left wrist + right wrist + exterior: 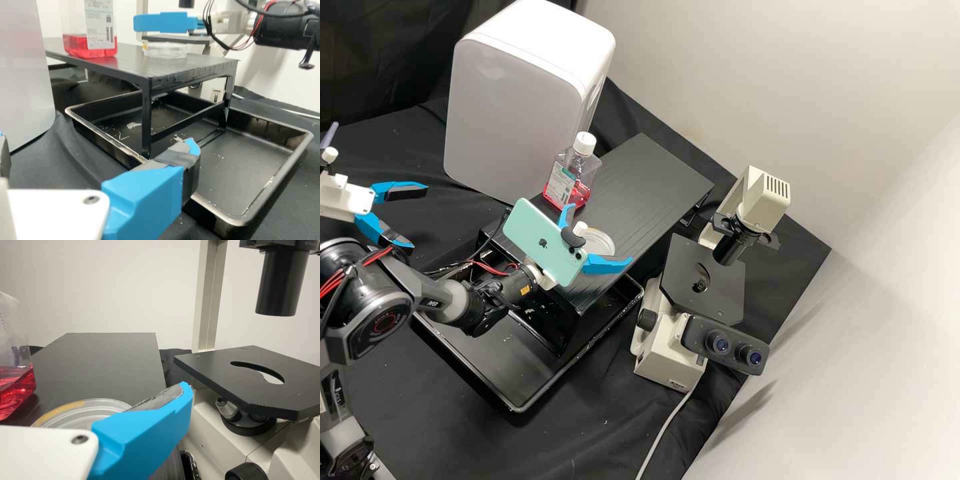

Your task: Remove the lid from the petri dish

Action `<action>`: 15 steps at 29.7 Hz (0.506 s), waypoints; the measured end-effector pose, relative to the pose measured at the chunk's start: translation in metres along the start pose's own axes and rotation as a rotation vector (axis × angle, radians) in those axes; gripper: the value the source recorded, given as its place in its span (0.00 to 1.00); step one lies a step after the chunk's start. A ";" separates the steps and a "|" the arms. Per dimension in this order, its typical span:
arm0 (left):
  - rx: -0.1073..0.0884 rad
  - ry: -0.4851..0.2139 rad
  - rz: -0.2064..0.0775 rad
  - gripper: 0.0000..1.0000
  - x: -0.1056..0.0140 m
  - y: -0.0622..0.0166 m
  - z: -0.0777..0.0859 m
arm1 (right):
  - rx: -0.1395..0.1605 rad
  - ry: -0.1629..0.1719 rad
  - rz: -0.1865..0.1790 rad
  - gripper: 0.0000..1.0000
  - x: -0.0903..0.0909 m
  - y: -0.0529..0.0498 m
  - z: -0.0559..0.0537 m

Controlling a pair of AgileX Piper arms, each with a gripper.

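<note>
The petri dish (597, 243) sits on the black stand (653, 180) below the wide-open, empty right gripper (595, 236), which I think should close gently on the lid (82, 412) only and lift straight up; the left gripper (395, 212) hangs open, empty.

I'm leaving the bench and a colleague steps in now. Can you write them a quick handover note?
Right gripper: open, held above the petri dish on the black shelf, near the red bottle.
Left gripper: open, empty, off to the side of the shelf.
Done: right gripper lined up at the dish.
Left to do: close on the lid, which looks to be on, and lift it off.
</note>
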State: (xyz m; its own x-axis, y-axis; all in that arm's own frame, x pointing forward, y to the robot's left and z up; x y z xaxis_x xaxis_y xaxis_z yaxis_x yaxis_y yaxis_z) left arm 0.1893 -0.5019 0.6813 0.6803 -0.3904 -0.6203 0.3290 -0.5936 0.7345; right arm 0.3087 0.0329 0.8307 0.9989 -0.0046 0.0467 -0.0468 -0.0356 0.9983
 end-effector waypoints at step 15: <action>0.021 0.079 0.002 1.00 0.008 -0.0055 -0.002 | 0.000 0.000 0.000 1.00 0.000 0.000 0.000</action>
State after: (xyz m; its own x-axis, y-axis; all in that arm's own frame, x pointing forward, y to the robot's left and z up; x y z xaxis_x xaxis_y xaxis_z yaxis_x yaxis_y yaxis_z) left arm 0.1943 -0.5003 0.6728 0.7309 -0.3355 -0.5943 0.3140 -0.6079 0.7293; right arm 0.3087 0.0329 0.8307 0.9989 -0.0046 0.0467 -0.0468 -0.0356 0.9983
